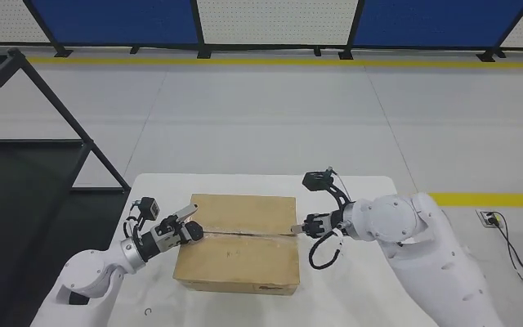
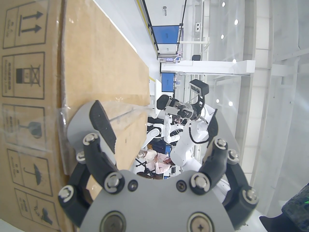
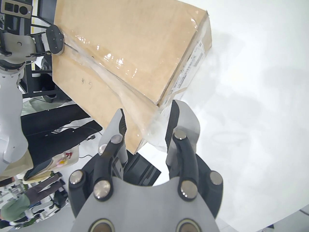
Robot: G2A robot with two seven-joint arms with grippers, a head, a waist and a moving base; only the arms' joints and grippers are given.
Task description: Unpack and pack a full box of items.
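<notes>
The stiff, likely heavy box (image 1: 237,245) sits shut on the table (image 1: 359,294), its slippery tape (image 3: 108,71) best grabbed at the ends, where the left gripper (image 2: 154,114) is spread wide and the right gripper (image 3: 148,109) less.

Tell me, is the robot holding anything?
Left pincer is open, holding nothing. Right pincer straddles the box's taped seam end; a firm grip cannot be told.

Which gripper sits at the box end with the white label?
The right gripper, beside the white label; the left gripper is at the opposite end, which bears printed handling symbols.
</notes>
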